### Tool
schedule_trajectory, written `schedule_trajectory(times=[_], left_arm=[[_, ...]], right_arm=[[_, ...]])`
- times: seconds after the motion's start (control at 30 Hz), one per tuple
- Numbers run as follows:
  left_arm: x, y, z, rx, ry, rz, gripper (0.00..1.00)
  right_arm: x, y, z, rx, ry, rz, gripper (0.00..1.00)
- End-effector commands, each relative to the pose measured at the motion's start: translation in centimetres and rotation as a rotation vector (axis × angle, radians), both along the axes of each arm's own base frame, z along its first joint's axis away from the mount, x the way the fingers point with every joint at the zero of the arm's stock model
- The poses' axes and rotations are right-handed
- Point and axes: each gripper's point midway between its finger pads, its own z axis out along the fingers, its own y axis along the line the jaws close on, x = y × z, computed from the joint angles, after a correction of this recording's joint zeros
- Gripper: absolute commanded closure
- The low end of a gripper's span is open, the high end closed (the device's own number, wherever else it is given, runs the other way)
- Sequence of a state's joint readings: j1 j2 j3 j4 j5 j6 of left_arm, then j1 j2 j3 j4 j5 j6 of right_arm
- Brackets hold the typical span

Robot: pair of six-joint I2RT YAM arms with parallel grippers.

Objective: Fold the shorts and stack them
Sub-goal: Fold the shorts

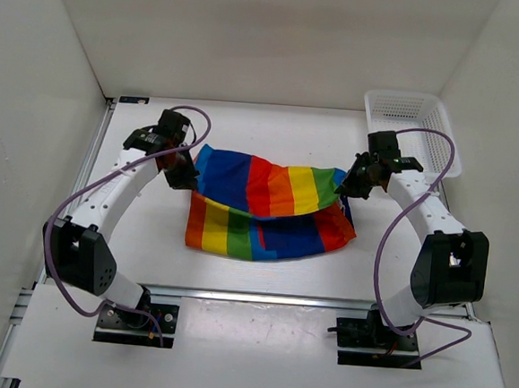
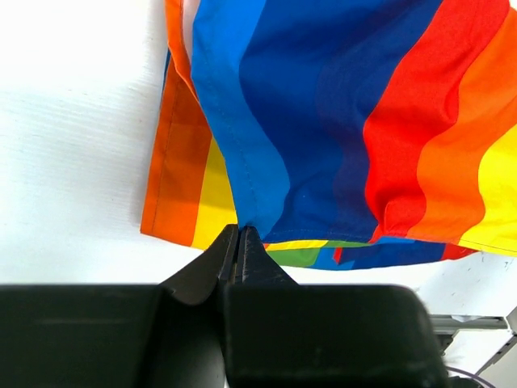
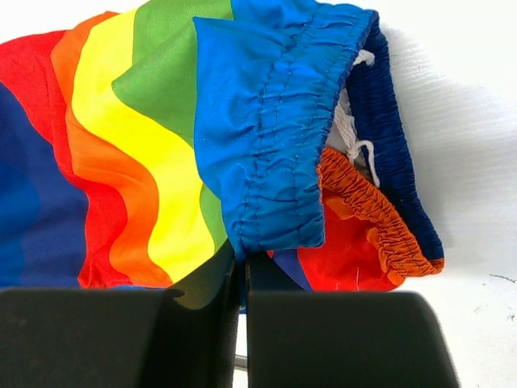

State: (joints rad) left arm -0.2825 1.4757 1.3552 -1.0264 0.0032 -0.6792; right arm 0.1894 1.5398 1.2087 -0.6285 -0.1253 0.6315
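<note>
The shorts [image 1: 272, 208] lie in the middle of the table [image 1: 246, 130], between the two arms. They look about half folded. One layer lies flat on the table. Another layer sits on top of it, nearer the far side, and the two layers do not line up. A wide strip of the bottom layer sticks out on the near side. The left gripper [image 2: 240, 242] has its fingers pressed together on a blue corner at the left end of the top layer. The right gripper [image 3: 240, 259] pinches the blue waistband [image 3: 275, 137] at the right end. There the cloth is bunched up, and an orange waistband [image 3: 363, 210] and a white cord [image 3: 355, 133] peek out beside it. So both grippers hold the top layer, one at each end. I think the first fold is in the middle of being made and is not done. The top layer needs to be pulled over and laid down so the edges match. Then both grippers need to let go. After that the shorts may need one more fold to make them small and neat. The stacking has not begun, and the pictures do not show where the stack goes. A white basket [image 1: 409, 116] stands in the far right corner, well apart from the shorts.
</note>
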Motion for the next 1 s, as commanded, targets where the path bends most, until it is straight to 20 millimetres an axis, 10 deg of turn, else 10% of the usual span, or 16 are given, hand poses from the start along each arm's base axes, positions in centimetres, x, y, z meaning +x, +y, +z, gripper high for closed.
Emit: schedule_trajectory(times=[0.0,0.3,0.4,0.7,0.9,0.97], left_arm=[[0.0,0.5,1.3,0.000,-0.033,0.001,0.90],[-0.9,1.0,8.3,-0.040,-0.157,-0.008,0.90],[-2.9,1.1,8.2,-0.062,-0.153,-0.011,0.90],[-11.4,-0.9,-4.6,-0.196,0.116,-0.005,0.90],[-12.5,-0.6,-9.9,-0.151,0.237,0.023,0.90],[-12.3,-0.4,-10.4,-0.124,0.255,0.005,0.87]], right_arm=[[1.2,0.0,1.8,-0.008,-0.065,0.007,0.98],[1.0,-1.2,9.1,-0.007,-0.219,-0.011,0.98],[-1.4,-1.8,8.2,-0.026,-0.192,-0.010,0.98],[-13.1,-4.8,-3.3,-0.104,0.111,-0.101,0.96],[-13.6,-6.3,-7.3,-0.158,0.180,-0.165,0.89],[-13.5,-6.4,-7.8,-0.173,0.205,-0.167,0.67]])
